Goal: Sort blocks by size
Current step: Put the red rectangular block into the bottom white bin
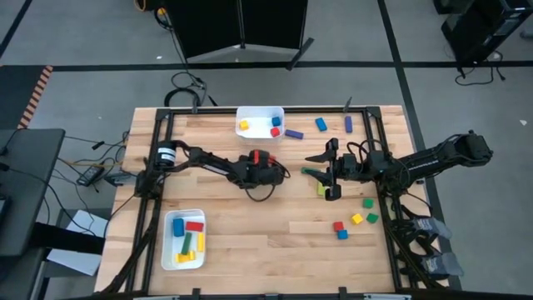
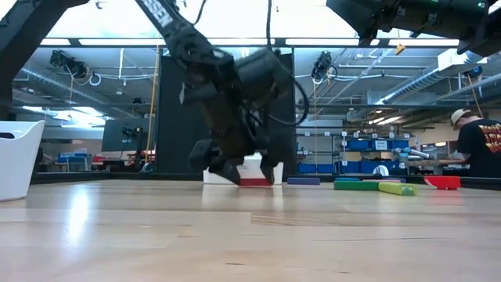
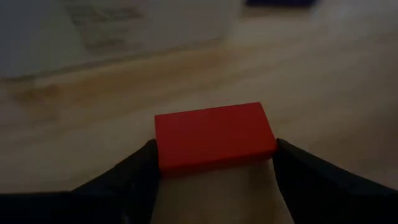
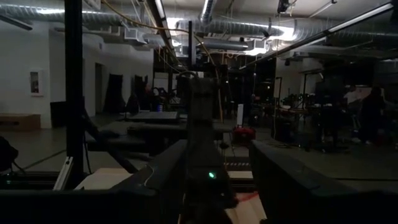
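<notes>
Red flat bar, pale wood table

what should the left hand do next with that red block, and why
Probably lift it. The left hand has its fingers on both sides of the red block, which sits low against the table, away from either tray.

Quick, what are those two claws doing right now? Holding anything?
Left gripper: closed on a red block, low over the table.
Right gripper: waiting over the table's right side; cannot tell if it is open.
</notes>
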Available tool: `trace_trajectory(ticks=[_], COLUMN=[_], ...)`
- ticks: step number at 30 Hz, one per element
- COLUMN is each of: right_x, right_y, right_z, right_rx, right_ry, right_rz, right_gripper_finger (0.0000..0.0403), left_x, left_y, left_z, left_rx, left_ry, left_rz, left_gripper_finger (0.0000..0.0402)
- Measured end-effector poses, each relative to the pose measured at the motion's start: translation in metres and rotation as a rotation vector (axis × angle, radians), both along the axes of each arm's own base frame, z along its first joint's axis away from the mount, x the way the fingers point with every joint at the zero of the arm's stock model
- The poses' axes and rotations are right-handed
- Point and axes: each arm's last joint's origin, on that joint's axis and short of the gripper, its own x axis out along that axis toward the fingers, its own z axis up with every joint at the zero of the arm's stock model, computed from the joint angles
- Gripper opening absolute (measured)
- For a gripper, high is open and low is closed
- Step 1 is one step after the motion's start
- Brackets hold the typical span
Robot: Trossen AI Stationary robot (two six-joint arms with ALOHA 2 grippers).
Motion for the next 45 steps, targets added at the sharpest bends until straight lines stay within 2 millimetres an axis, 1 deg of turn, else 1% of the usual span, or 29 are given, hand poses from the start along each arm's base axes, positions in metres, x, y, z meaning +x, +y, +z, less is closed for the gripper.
trace_trajectory(ticks=[9, 18, 21, 25, 31, 34, 38, 42, 45], right_x=[0.0, 0.0, 0.0, 0.0, 0.001, 0.001, 0.001, 0.001, 0.001], right_y=[0.0, 0.0, 0.0, 0.0, 0.0, 0.0, -0.001, -0.001, -0.002], right_z=[0.0, 0.0, -0.001, -0.001, -0.002, -0.002, -0.002, -0.003, -0.003], right_rx=[0.0, -0.003, -0.005, -0.007, -0.009, -0.009, -0.01, -0.01, -0.01], right_ry=[0.001, 0.005, 0.008, 0.011, 0.02, 0.021, 0.025, 0.03, 0.031], right_rz=[0.0, -0.001, -0.001, -0.002, -0.002, -0.002, -0.005, -0.009, -0.012], right_gripper_finger=[0.0183, 0.0183, 0.0183, 0.0183, 0.0183, 0.0183, 0.0183, 0.0183, 0.0183], left_x=[-0.003, -0.016, -0.024, -0.038, -0.068, -0.089, -0.116, -0.135, -0.152], left_y=[-0.034, -0.07, -0.083, -0.101, -0.126, -0.142, -0.162, -0.184, -0.19], left_z=[0.035, 0.081, 0.1, 0.118, 0.15, 0.162, 0.169, 0.167, 0.159], left_rx=[0.057, 0.148, 0.188, 0.238, 0.256, 0.23, 0.125, -0.047, -0.235], left_ry=[-0.023, -0.044, -0.052, -0.027, -0.028, 0.002, 0.081, 0.147, 0.267], left_rz=[-0.117, -0.252, -0.306, -0.368, -0.468, -0.562, -0.754, -0.942, -0.942], left_gripper_finger=[0.0281, 0.0281, 0.0281, 0.0281, 0.0281, 0.0281, 0.0281, 0.0281, 0.0281])
